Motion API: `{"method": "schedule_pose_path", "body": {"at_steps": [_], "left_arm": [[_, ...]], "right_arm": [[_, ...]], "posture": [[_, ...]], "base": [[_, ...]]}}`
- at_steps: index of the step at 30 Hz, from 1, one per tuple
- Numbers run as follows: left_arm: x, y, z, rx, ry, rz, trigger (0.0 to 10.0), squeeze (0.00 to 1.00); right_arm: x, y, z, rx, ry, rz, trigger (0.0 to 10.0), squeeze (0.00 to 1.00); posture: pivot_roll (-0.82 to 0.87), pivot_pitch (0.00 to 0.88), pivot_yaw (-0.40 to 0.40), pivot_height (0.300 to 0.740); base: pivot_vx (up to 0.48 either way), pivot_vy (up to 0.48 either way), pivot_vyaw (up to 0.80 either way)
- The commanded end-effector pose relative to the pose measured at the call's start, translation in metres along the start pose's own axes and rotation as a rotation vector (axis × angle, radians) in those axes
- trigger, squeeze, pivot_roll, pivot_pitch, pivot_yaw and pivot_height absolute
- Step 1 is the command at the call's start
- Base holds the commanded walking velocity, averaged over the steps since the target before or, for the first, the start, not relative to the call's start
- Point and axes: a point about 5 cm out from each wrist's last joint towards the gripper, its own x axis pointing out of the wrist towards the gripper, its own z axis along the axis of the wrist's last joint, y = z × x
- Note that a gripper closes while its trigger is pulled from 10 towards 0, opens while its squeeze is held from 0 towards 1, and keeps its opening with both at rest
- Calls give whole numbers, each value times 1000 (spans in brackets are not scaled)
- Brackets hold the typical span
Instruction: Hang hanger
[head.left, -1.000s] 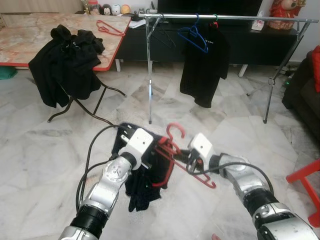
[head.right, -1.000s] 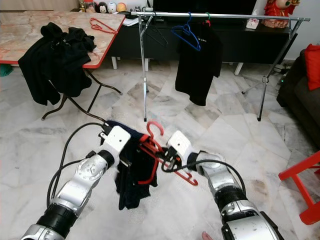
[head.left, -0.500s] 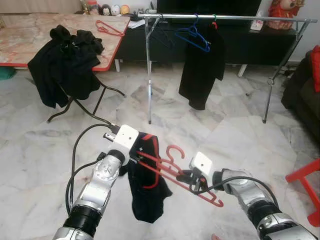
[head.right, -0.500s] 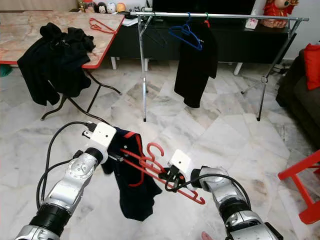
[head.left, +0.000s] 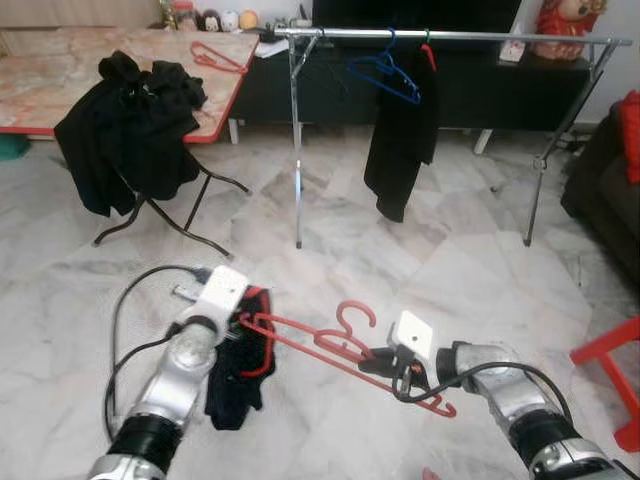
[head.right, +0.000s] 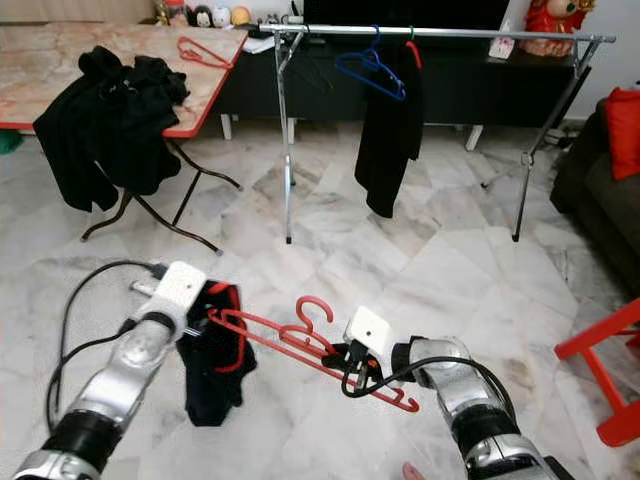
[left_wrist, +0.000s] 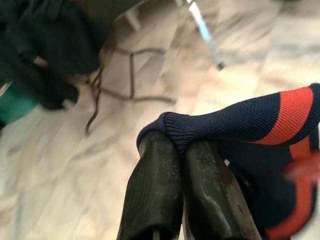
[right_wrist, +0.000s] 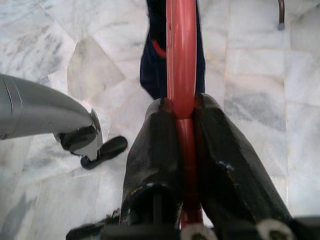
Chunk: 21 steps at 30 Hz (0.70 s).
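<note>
The right pincer (right_wrist: 182, 125) squeezes the red hanger (head.left: 330, 345) tight, low at 5 o'clock. The left pincer (left_wrist: 181, 150) pinches the dark shirt (head.left: 235, 370) (with red trim) at 7 o'clock.

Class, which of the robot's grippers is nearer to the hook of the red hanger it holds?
The right gripper. It clamps the red hanger just beside the hook. The left gripper holds the dark garment at the hanger's far end.

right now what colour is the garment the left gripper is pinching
Dark navy garment with red-orange stripes, clearest in the left wrist view.
</note>
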Motion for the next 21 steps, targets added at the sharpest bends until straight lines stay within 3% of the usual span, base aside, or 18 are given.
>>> {"method": "schedule_pose_path", "body": {"at_steps": [1,4,7,12,13,14,15,16,17,18,19,21], "left_arm": [[-3,3,-11,10,26,39,0,0],[-6,8,-18,1,48,72,0,0],[-14,24,-35,-39,81,172,0,0],[-22,31,-24,-136,-52,174,0,0],[-24,28,-19,-159,-90,154,2314,0],[-28,24,-11,-174,-145,119,4902,0],[-29,23,-9,-176,-159,110,4902,0],[-31,22,-7,-183,-173,98,9137,0],[-34,18,-1,-215,-211,74,10000,0],[-36,16,4,-231,-232,65,10000,0],[-37,13,9,-254,-258,54,10000,0],[-38,13,11,-264,-268,50,10000,0]], "right_arm": [[-4,-1,2,14,-30,-25,0,0],[-6,0,-1,24,-33,-32,0,0],[-12,6,-12,78,-47,-65,0,0],[-23,2,-33,177,-23,-232,0,0],[-24,0,-38,202,-15,-304,0,0],[-27,-5,-49,269,4,-450,2039,0],[-28,-6,-52,290,11,-488,2039,0],[-28,-6,-56,319,18,-535,1216,0],[-31,-8,-67,406,49,-687,8275,0],[-33,-8,-74,459,68,-763,10000,0],[-34,-6,-82,519,95,-836,10000,0],[-34,-5,-84,530,104,-851,10000,0]], "posture": [[-16,0,-46,716],[-15,0,-45,716],[-18,0,-43,716],[-16,1,-39,716],[-14,5,-38,716],[-14,5,-38,716],[-14,5,-38,716],[-12,5,-35,716],[-12,4,-34,716],[-12,4,-34,716],[-10,0,-35,716],[-10,0,-35,716]], "base": [[0,0,0],[0,0,0],[0,0,0],[0,0,0],[0,0,0],[0,0,0],[0,0,0],[0,0,0],[0,0,0],[0,0,0],[0,0,0],[0,0,0]]}}
